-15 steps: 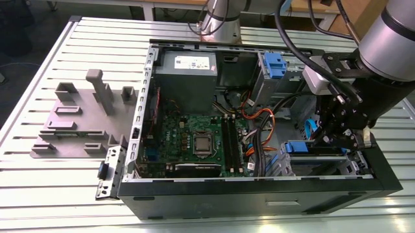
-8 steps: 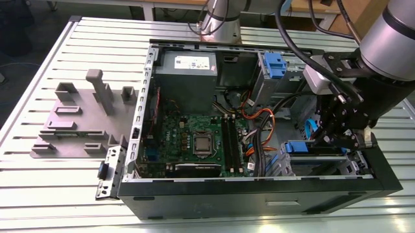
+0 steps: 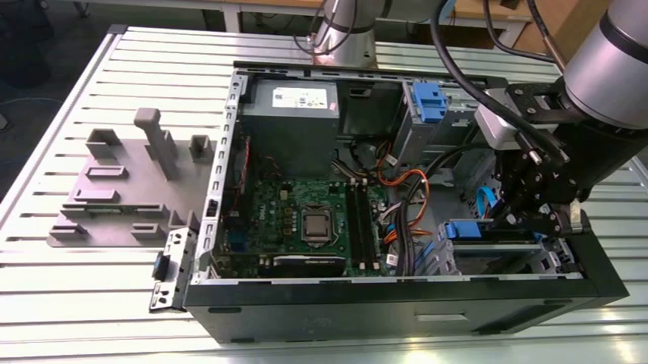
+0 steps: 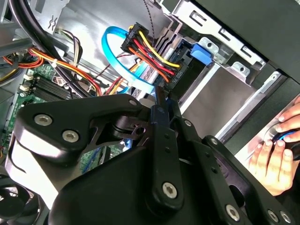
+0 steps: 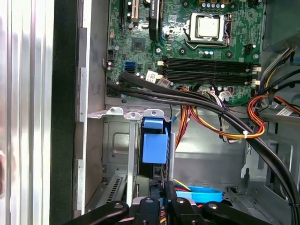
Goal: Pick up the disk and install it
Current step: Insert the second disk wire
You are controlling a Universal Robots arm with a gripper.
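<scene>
Disk [image 5: 154, 146], mostly hidden edge-on in the case's [image 3: 405, 303] drive bay, blue carrier end visible; fingers [image 5: 161, 187] close together, grip indeterminable.

A: Where does the exterior view sit?
B: High, off the arm, looking down on the whole open computer case [image 3: 405, 296].
A: And the wrist views?
B: Both close inside it. The first faces the motherboard [image 5: 187, 47]; the second looks past the gripper [image 4: 161, 101] toward cables. Both share the blue cable [image 5: 201, 193].
</scene>
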